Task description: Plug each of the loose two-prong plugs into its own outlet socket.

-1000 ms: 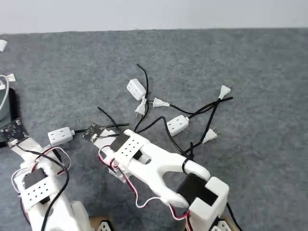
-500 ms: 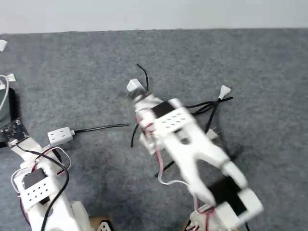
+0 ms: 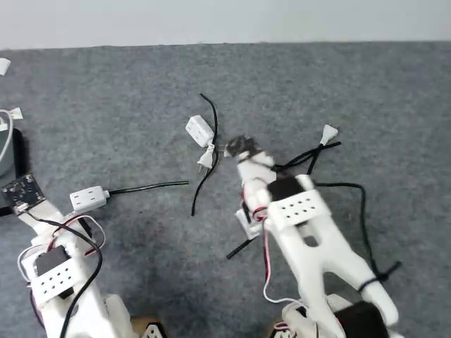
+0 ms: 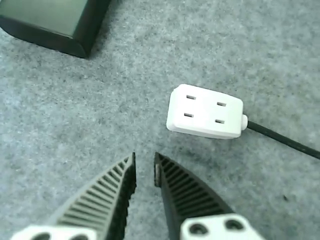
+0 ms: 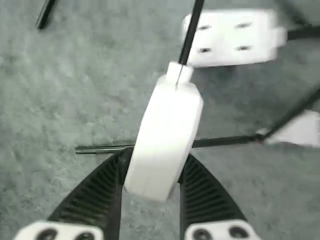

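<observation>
Carpet [image 3: 106,91], grey, below pale wall [image 3: 211,21]

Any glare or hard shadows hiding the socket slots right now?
Left wrist view: the outlet socket is evenly lit, slots plain, with a soft shadow at its edge. Right wrist view: the right hand grips a white block, bright but without glare. High view: flat light, faint shadows on the grey mat.

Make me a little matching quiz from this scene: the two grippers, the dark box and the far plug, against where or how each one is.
Things:
1. left gripper
2. right gripper
3. dark box
4. two-prong plug

States:
a. lying loose on the grey mat
b. clamped on a white outlet socket
c. empty, near a four-slot outlet socket
d. at the table's far left

Pairs: 1-c, 2-b, 3-d, 4-a.
</observation>
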